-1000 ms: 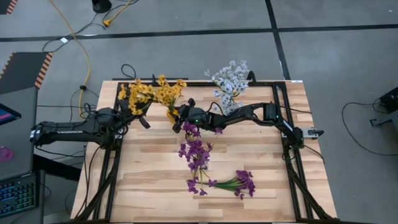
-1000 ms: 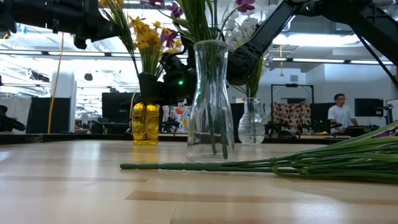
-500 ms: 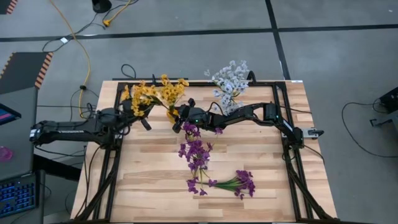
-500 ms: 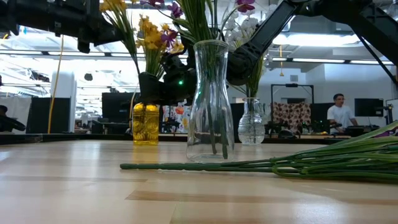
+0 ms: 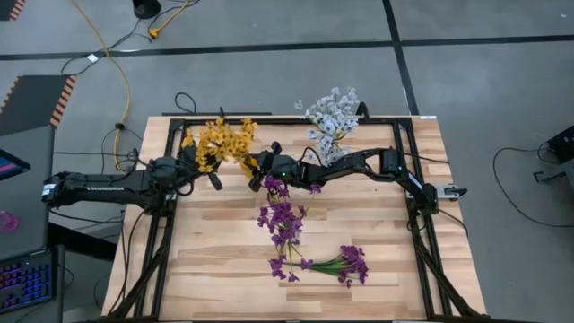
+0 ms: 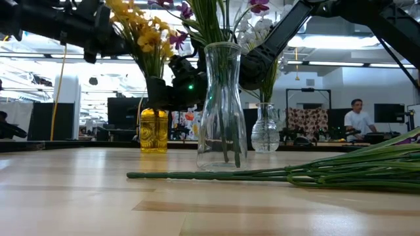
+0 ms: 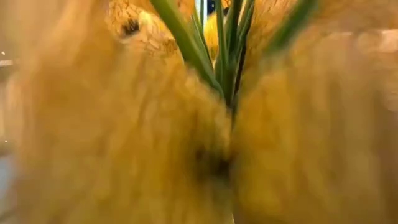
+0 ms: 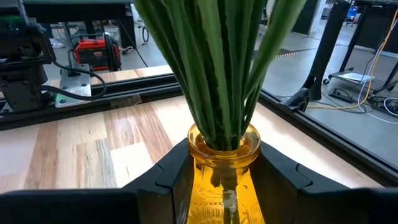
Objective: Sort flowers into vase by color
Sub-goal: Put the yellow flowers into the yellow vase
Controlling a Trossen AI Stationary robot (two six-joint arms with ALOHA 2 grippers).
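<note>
Near the table's [image 5: 224,269] far edge, the right gripper [image 8: 225,180] clamps the yellow vase [image 8: 224,163], one finger on each side. The left gripper [image 5: 199,161], closed on a sprig of yellow flowers [image 5: 222,140], holds it over that vase. Purple flowers [image 5: 345,263] lie toward the near edge; a clear vase [image 6: 222,108] holds others.

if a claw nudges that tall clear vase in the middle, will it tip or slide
The tall clear vase probably tips rather than slides: it is tall and narrow, and the purple flowers standing in it put weight high up. It looks like glass, so likely fragile and slippery to grip. The wooden table looks smooth, so a low push might slide it.
</note>
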